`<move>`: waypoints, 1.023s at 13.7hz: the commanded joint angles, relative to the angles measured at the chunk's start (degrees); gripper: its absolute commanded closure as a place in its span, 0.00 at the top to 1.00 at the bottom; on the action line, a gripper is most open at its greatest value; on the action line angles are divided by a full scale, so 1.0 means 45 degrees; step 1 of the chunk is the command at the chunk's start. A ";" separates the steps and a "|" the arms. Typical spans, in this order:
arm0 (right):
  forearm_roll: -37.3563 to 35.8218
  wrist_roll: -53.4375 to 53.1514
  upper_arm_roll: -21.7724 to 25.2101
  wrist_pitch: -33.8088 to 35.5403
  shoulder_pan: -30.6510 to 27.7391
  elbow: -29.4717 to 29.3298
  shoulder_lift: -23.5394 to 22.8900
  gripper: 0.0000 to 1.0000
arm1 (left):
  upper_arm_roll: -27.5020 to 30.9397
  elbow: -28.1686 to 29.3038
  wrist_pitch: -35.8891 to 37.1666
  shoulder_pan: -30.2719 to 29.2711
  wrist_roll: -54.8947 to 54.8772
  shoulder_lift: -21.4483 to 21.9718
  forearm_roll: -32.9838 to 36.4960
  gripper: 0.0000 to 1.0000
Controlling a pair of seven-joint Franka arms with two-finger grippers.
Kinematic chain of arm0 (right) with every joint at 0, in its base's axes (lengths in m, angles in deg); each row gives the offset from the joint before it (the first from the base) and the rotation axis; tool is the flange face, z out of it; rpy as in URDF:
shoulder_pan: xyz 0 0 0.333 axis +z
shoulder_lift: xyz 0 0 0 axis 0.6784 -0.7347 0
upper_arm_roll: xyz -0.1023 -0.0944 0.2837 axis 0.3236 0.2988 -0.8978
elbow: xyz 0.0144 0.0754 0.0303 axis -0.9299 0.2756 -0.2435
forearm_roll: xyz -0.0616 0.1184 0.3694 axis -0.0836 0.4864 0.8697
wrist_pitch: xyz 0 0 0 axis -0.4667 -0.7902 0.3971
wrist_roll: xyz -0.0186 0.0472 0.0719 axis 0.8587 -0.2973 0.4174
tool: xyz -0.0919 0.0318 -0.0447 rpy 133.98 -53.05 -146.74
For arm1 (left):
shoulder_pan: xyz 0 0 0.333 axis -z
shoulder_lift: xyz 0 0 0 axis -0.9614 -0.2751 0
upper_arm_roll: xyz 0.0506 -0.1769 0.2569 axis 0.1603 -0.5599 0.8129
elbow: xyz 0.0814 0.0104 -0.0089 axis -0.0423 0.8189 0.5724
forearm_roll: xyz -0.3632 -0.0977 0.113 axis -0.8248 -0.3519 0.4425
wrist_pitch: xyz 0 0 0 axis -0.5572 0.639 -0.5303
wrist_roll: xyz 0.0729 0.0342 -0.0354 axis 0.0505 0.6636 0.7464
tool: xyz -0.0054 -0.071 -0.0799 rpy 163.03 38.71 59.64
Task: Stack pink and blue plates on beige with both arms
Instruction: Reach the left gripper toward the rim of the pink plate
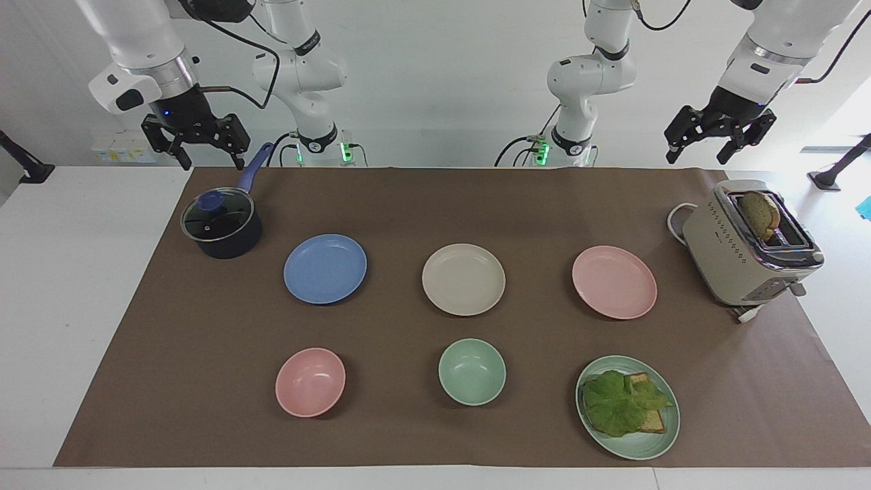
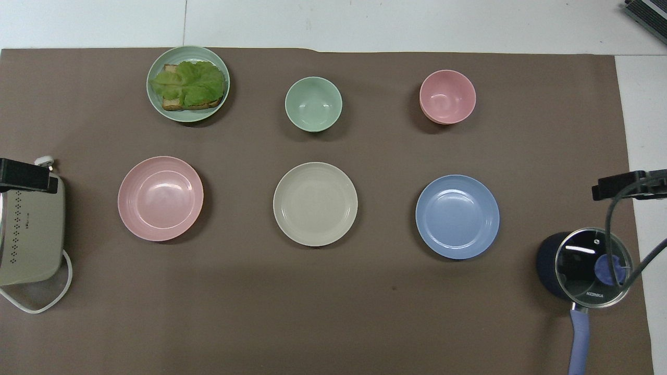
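Item one, the brown mat (image 1: 408, 435) covering most of the white table (image 1: 68, 306); everything I list stands on it.

Item two, the arms. I see the left gripper (image 1: 720, 139) raised over the toaster's end of the table, its fingers spread wide and holding nothing. The right gripper (image 1: 196, 146) hangs above the saucepan's end of the table, likewise spread wide and empty. Both arms wait, clear of every plate.

Item three, the beige toaster (image 1: 745, 255) at the left arm's end, a slice of bread (image 1: 761, 214) standing in its slot.

Item four, the dark saucepan (image 1: 223, 228) with glass lid and blue handle, at the right arm's end.

Item five, three plates of equal size in one row across the mat, well apart from each other. I count the beige plate (image 1: 463, 280) in the middle, the pink plate (image 1: 614, 282) toward the left arm's end, the blue plate (image 1: 325, 269) toward the right arm's end. All lie flat, bare, unstacked.

Item six, the green plate (image 1: 663, 435) carrying lettuce (image 1: 616, 401) on toast (image 1: 653, 422), farther from the robots than the pink plate.

Item seven, the green bowl (image 1: 472, 372) and the pink bowl (image 1: 310, 382), in that same farther row, both empty.
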 commanded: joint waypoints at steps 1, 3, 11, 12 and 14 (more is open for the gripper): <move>0.0217 -0.0111 -0.0065 0.0183 -0.0073 -0.0066 0.0084 1.00 | 0.0072 0.0292 -0.0014 0.0097 -0.0132 0.0206 0.0218 1.00; 0.0217 -0.0111 -0.0045 0.0183 -0.0073 -0.0066 0.0084 1.00 | 0.0072 0.0487 -0.0015 0.0097 -0.0132 0.0226 0.0218 1.00; 0.0217 -0.0111 -0.0065 0.0183 -0.0073 -0.0066 0.0084 1.00 | 0.0151 0.6539 -0.5847 -0.0661 -0.0093 -0.0201 0.0198 1.00; 0.0217 -0.0111 -0.0045 0.0183 -0.0073 -0.0066 0.0084 1.00 | 0.0151 0.6988 -0.6396 -0.0819 -0.0190 -0.0378 0.0198 1.00; 0.0217 -0.0111 -0.0065 0.0182 -0.0073 -0.0066 0.0084 1.00 | 0.0151 0.7615 -0.7528 -0.0841 -0.0171 -0.1273 0.0198 1.00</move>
